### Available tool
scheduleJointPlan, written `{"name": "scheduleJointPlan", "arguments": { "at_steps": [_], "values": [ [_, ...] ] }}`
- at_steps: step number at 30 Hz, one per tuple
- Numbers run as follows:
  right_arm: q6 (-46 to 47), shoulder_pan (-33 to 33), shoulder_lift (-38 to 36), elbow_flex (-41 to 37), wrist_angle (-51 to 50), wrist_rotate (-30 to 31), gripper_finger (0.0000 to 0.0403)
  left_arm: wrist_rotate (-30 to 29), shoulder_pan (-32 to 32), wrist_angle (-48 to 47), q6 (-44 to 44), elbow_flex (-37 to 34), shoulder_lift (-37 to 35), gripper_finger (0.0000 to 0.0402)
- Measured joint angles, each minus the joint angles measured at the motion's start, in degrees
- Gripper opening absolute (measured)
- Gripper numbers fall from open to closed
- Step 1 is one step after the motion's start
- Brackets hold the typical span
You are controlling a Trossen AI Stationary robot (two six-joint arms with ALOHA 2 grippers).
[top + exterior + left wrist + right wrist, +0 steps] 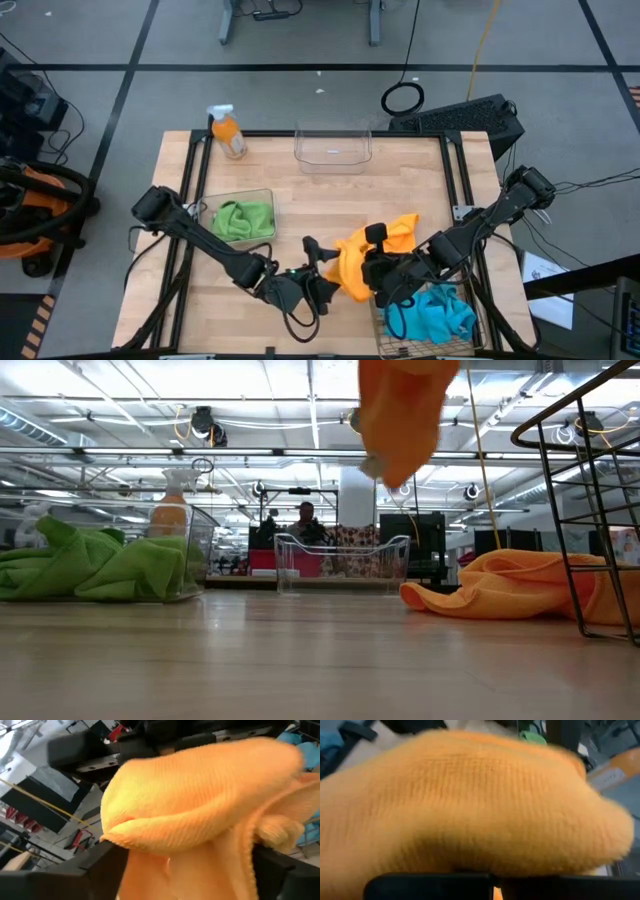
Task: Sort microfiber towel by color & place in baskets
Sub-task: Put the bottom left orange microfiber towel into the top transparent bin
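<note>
One orange towel hangs lifted between both grippers; in the low view its lower end is clear of the table. My right gripper is shut on it. My left gripper stands open, and the towel bulges between its two fingers. A second orange towel lies on the table against the wire-mesh basket. That basket holds the blue towels. Green towels fill a clear tub. Another clear tub stands at the far edge. My right gripper pinches the orange towel between its two fingers, coming at a downward slant from the table's right. The cloth bunches over the fingers and hides the place of contact. The towel hangs below, clear of the table. My left gripper is open around the same towel, coming level from the table's left. The bunched cloth sits between its fingers and lies against their inner sides. Which part of the towel this is cannot be told.
An orange spray bottle stands at the far left corner. The table's dark frame rails run along both sides. Bare wood lies in the middle. A person sits in the room beyond.
</note>
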Motion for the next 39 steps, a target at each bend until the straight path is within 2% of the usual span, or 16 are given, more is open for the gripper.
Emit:
{"name": "scheduleJointPlan", "arguments": {
  "at_steps": [6,10,13,18,19,20,24,28,32,39],
  "values": [
    [-3.11,-0.66,-0.04,0.02,4.48,-2.67,0.0002,1.34,1.59,11.06,7.25,-0.01,3.42,0.0328],
    [-3.67,-0.78,-0.07,0.04,4.70,-2.87,0.0001,4.85,1.88,16.27,11.74,-0.01,4.12,0.0296],
    [-3.66,-0.64,-0.07,0.04,4.12,-3.05,0.0001,7.45,2.19,16.63,11.76,0.01,4.21,0.0223],
    [-2.86,0.86,-0.89,0.02,2.41,-1.71,0.0001,5.88,1.88,15.71,13.51,0.02,4.22,0.0055],
    [-1.80,1.10,-0.90,0.02,2.00,-0.94,0.0002,5.86,1.86,15.32,13.70,0.04,4.18,0.0028],
    [-0.56,1.19,-0.92,0.02,1.21,0.05,0.0003,5.81,1.90,14.95,13.91,0.04,4.12,0.0020],
    [5.70,1.44,-1.89,0.09,-1.95,0.72,0.0021,4.67,1.76,15.08,15.19,0.08,4.07,0.0031],
    [10.13,1.53,-1.95,0.09,-7.19,1.27,0.0059,1.26,1.64,14.59,16.58,0.08,4.07,0.0033],
    [14.93,1.53,-2.01,0.09,-13.20,6.42,0.0097,-2.52,2.03,14.06,18.22,0.08,4.02,0.0023],
    [24.23,1.51,-2.01,0.06,-23.24,9.07,0.0162,-6.31,6.03,7.96,20.76,0.08,3.47,0.0023]
  ]
}}
